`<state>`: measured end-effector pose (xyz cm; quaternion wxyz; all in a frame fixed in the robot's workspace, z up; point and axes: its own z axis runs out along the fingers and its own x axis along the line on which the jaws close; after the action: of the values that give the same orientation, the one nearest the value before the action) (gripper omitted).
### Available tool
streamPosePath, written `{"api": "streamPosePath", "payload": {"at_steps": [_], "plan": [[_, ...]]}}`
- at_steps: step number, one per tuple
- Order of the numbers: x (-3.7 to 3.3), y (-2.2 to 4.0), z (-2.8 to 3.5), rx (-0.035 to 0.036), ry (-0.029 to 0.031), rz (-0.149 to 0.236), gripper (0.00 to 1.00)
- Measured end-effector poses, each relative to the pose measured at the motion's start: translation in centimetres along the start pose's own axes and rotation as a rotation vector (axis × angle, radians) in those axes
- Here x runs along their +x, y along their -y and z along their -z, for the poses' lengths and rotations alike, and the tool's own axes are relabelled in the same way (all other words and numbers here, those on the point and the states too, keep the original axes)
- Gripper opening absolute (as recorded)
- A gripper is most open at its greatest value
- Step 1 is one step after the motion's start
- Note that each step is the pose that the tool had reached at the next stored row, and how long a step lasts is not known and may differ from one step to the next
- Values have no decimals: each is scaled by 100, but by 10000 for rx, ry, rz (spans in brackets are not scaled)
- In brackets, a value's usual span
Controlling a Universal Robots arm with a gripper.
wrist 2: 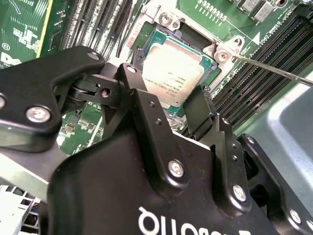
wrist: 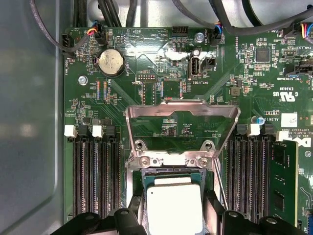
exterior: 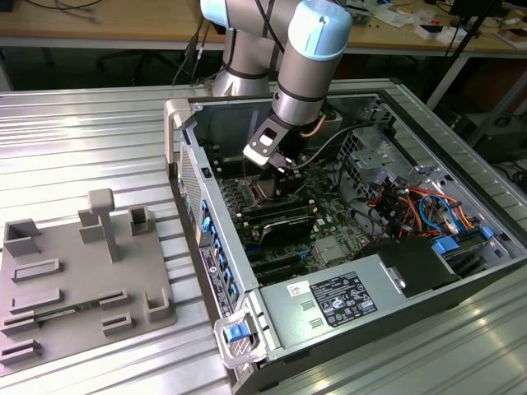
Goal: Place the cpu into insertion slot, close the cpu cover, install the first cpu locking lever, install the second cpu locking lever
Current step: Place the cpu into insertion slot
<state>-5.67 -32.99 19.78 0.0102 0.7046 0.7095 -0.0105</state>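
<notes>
The cpu point(wrist: 174, 208), a silver-topped square chip, lies level in the insertion slot point(wrist: 168, 172), with the slot's silver rim showing around it. My gripper point(wrist: 173, 211) straddles it, and its black fingers point(wrist: 133, 211) press close against two opposite sides. The second wrist view shows the same cpu point(wrist 2: 173, 68) between the fingers point(wrist 2: 142, 100) of the gripper point(wrist 2: 168, 100). The cpu cover point(wrist: 182, 108) stands open, swung up on its hinge beyond the slot. A thin locking lever point(wrist 2: 274, 68) sticks out unlatched beside the slot. In the exterior view the gripper point(exterior: 276, 169) is down inside the computer case.
Long black memory slots point(wrist: 93, 176) flank the socket on both sides. A grey power-supply box with a white label point(exterior: 342, 300) fills the near end of the case, and cables point(exterior: 412, 206) crowd the exterior view's right. A grey fixture plate point(exterior: 82, 280) lies on the table at the exterior view's left.
</notes>
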Motion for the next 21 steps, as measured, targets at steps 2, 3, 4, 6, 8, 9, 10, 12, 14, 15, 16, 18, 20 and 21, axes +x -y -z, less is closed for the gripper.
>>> {"api": "streamPosePath", "payload": {"at_steps": [2, 3, 4, 6, 8, 9, 10, 12, 14, 15, 16, 18, 20, 21], "plan": [[0, 0, 4, 1, 0, -28, 58], [0, 0, 7, 2, 1, -48, 58], [-1, 0, 13, 4, 2, -56, 58], [-1, 0, 22, 5, 1, -56, 57], [-1, 0, 22, 4, -13, -59, 55], [-1, 0, 22, 4, -21, -67, 55], [-1, 0, 23, 5, -28, -74, 55], [-1, 0, 25, 5, -40, -81, 55], [-1, 0, 33, 5, -47, -82, 55], [-1, 0, 39, 6, -50, -82, 55], [0, 0, 45, 4, -56, -83, 55], [-1, 0, 49, 4, -54, -81, 55], [-4, 0, 50, 6, -54, -81, 55], [-10, 0, 51, 6, -53, -79, 55]]}}
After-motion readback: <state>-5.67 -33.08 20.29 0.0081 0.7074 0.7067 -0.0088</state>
